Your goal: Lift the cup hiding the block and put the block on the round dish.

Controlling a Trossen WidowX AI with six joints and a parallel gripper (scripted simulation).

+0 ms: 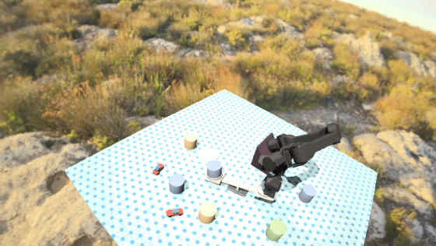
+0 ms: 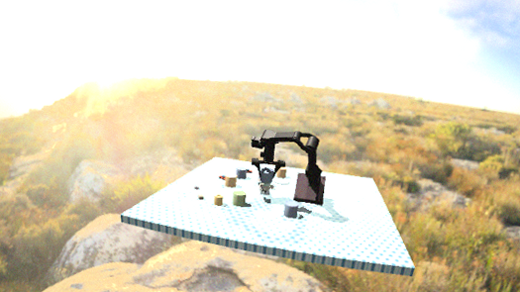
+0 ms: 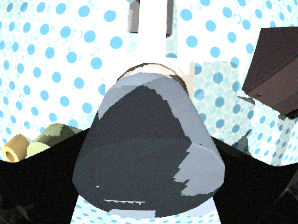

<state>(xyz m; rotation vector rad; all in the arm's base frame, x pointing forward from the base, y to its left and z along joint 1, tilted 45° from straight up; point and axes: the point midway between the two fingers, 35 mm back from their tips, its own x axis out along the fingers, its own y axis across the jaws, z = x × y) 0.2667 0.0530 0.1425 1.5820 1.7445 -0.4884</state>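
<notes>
My gripper (image 1: 271, 185) (image 2: 266, 174) (image 3: 147, 136) is shut on a blue-grey cup (image 3: 140, 130). It holds the cup over the near right end of the white balance (image 1: 242, 184) (image 3: 152, 30); in the exterior view the cup looks slightly raised above that end. The other blue-grey cup (image 1: 213, 170) stands upright on the balance's far left end. The round dish (image 1: 209, 155) is pale and faint, just behind that other cup. The block cannot be made out; the held cup and the gripper hide most of the near end.
Blue-grey cylinders (image 1: 176, 184) (image 1: 307, 194), tan cylinders (image 1: 190, 141) (image 1: 207, 213) and a green cylinder (image 1: 276, 230) stand around the balance. Two red toy cars (image 1: 158, 169) (image 1: 174, 212) lie to the left. A dark brown slab (image 1: 261, 152) (image 2: 308, 188) (image 3: 275, 65) is beside the arm.
</notes>
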